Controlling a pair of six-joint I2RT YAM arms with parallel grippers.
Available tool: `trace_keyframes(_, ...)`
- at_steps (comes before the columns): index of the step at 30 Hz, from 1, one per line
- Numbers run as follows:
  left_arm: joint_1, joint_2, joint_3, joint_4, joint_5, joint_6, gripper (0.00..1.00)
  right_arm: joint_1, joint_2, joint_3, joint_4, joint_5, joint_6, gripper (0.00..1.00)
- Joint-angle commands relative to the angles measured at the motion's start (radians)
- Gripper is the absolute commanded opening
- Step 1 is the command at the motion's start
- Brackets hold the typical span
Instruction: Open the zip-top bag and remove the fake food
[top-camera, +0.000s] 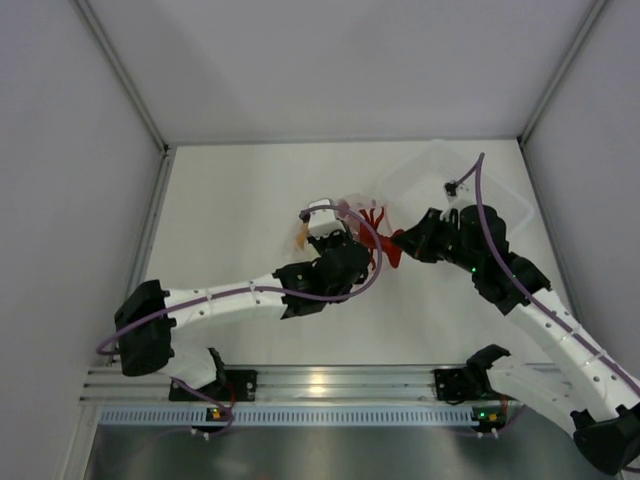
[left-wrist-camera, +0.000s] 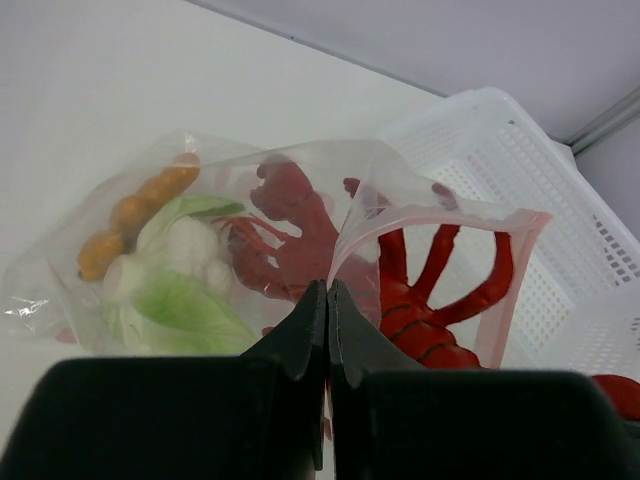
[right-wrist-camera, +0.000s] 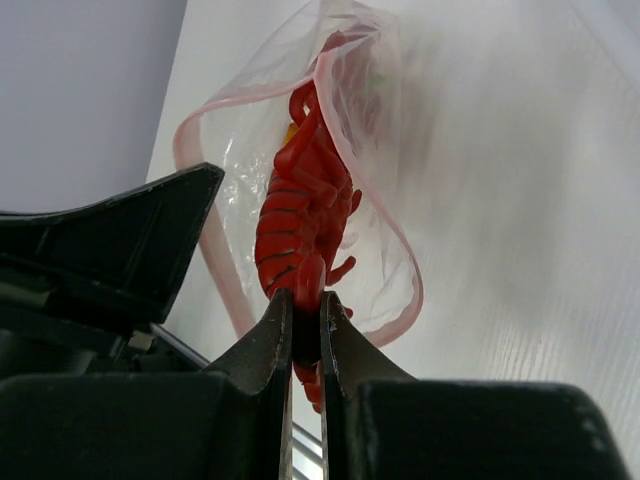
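Judging by both grips, midway through the removal step, with the mouth already open; pinching the lip of the zip-top bag (left-wrist-camera: 230, 165) with the left gripper (left-wrist-camera: 328, 292), fingers pressed together on the film beside the pink zip strip (left-wrist-camera: 525, 250); clamping the tail of the red lobster (right-wrist-camera: 300, 215) in the right gripper (right-wrist-camera: 306, 305), body partly inside the gaping mouth; leaving the orange ridged piece (left-wrist-camera: 135, 212) and leafy vegetable piece (left-wrist-camera: 185, 295) deeper in, away from the white perforated tray (left-wrist-camera: 560, 170). Next, likely: draw the lobster straight back, clear of the strip; keep the lip pinned to stop the pouch dragging along; then return for the other two.
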Motion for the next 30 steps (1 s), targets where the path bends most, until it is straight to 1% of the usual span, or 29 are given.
trace_keyframes(1,0.016,-0.035,-0.022,0.048,-0.029,-0.006,0.00,0.003,-0.039,0.078,-0.011,-0.046,-0.018,0.00)
trace_keyframes(4,0.047,-0.045,-0.048,0.048,0.011,-0.035,0.00,0.002,-0.049,0.092,-0.044,-0.060,-0.032,0.00)
trace_keyframes(7,0.061,-0.053,-0.061,0.048,-0.001,-0.034,0.00,-0.002,-0.086,0.097,-0.067,-0.065,-0.041,0.00)
trace_keyframes(15,0.096,-0.093,-0.085,0.048,0.008,-0.017,0.00,-0.007,-0.181,0.147,-0.201,-0.054,-0.089,0.00)
trace_keyframes(24,0.111,-0.102,-0.110,0.048,0.011,-0.028,0.00,-0.011,-0.221,0.207,-0.242,-0.075,-0.078,0.00)
trace_keyframes(30,0.151,-0.117,-0.104,0.016,0.000,-0.032,0.00,-0.013,-0.282,0.246,-0.350,-0.157,-0.136,0.00)
